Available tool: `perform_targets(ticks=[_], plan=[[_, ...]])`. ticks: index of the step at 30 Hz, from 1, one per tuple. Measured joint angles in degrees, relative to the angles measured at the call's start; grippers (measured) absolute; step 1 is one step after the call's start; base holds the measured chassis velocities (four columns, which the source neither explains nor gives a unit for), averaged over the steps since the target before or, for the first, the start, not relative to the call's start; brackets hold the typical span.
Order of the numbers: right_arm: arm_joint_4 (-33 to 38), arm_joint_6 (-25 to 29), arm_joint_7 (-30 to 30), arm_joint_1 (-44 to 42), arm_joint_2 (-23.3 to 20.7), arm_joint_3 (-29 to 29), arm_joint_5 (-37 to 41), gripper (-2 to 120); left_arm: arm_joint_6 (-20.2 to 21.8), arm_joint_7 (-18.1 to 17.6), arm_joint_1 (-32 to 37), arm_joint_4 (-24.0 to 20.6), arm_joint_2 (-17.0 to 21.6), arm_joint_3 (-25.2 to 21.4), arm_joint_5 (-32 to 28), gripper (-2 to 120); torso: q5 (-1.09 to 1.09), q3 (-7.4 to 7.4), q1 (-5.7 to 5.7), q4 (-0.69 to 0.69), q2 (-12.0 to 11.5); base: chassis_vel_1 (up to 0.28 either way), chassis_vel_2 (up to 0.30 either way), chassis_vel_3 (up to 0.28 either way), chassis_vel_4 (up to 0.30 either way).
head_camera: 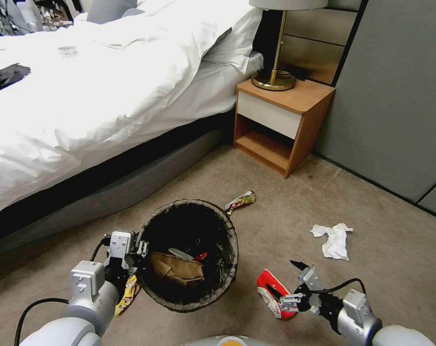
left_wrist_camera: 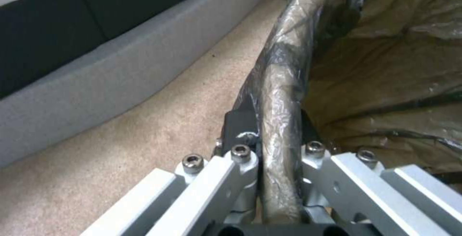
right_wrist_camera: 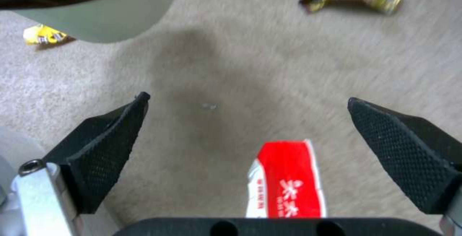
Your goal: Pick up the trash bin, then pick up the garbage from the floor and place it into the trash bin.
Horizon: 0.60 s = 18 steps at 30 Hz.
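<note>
A white-sheeted bed (head_camera: 93,91) filled the upper left of the head view, and a wooden nightstand (head_camera: 283,122) with a brass lamp (head_camera: 275,72) stood in the upper middle, against a grey wall panel (head_camera: 395,96) on the right. The carpet (head_camera: 285,211) covered the lower half of the frame. At lower centre was the bin (head_camera: 191,298), its dark bag folded over the rim, with brown paper (head_camera: 177,269) and other scraps lying inside. The left gripper (head_camera: 140,249), at the lower left, sat on the bin's left rim; in the left wrist view its fingers (left_wrist_camera: 240,126) were clamped on the bagged rim (left_wrist_camera: 279,95), one on each side. The right gripper (head_camera: 287,278), at the lower right, hung just over a flattened red-and-white carton (head_camera: 271,290) lying on the carpet right of the bin; in the right wrist view its black fingers (right_wrist_camera: 103,145) stood wide apart with the carton (right_wrist_camera: 288,182) low in the frame between them, neither touching it. A white tissue (head_camera: 334,238) lay at middle right, well apart from the bin. A yellow-green wrapper (head_camera: 240,200) lay just beyond the bin's upper right rim, and a yellow wrapper (head_camera: 127,294) lay on the carpet at the bin's lower left, beside the left arm.
</note>
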Motion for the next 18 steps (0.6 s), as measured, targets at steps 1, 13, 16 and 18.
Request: perform_targets(ticks=[1, 13, 16, 18], plan=[[0.00, 0.00, 0.00, 0.00, 0.00, 0.00, 0.00, 100, 0.00, 0.00, 0.00, 0.00, 0.00, 0.00, 0.00, 2, 0.00, 0.00, 0.00, 0.00, 0.00, 0.000, 0.000, 0.000, 0.000], [-7.01, -11.59, 3.23, 7.61, 1.00, -3.48, 9.80, 100, 0.18, -0.05, -0.65, 0.00, 0.89, 0.22, -0.29, 2, -0.01, 0.00, 0.00, -0.02, 0.00, 0.000, 0.000, 0.000, 0.000], [-9.34, -13.45, 4.72, 8.96, 1.73, -3.89, 11.65, 100, 0.17, -0.05, -1.09, 0.00, 1.09, 0.40, -0.39, 2, -0.01, 0.00, 0.00, -0.02, 0.00, 0.000, 0.000, 0.000, 0.000], [-9.87, -13.84, 5.14, 9.28, 1.98, -4.03, 12.12, 100, 0.18, -0.05, -1.20, 0.00, 1.11, 0.48, -0.41, 2, -0.02, 0.00, 0.00, -0.02, 0.00, 0.000, 0.000, 0.000, 0.000]])
